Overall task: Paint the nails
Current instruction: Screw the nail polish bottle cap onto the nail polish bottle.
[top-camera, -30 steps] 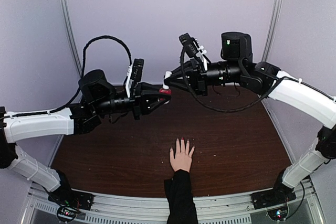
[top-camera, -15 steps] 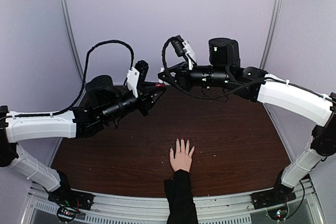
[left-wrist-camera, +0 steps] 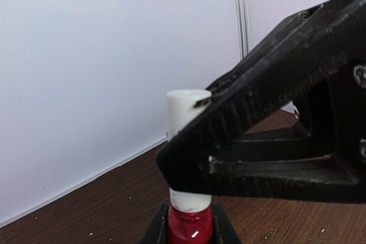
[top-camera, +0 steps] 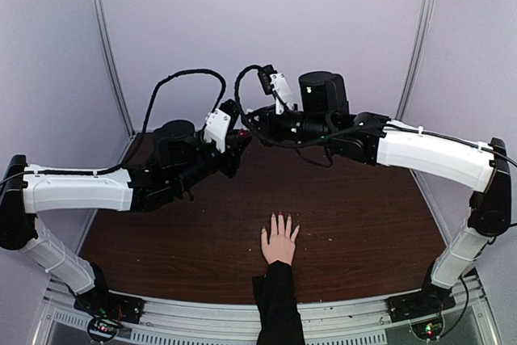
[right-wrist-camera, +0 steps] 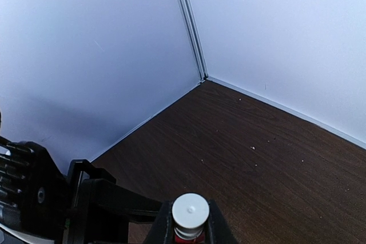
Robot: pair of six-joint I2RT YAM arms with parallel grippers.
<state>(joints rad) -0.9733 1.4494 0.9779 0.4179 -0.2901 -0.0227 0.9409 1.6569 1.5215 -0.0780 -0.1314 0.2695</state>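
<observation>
1. The nails [top-camera: 280, 216] tip a pale hand [top-camera: 279, 245] in a black sleeve [top-camera: 277, 305]. The hand lies flat on the brown worktop [top-camera: 363, 216] near its front edge.
2. The hand's long axis runs front to back, so the nails point away from the arm bases toward the far wall. Some look red.
3. The left fingers [left-wrist-camera: 156, 232] are clamped on the red body of a small bottle [left-wrist-camera: 189, 226], held above the far worktop.
4. The right fingers [left-wrist-camera: 269, 101] are pinched narrow on its white cap [left-wrist-camera: 184, 107].
</observation>
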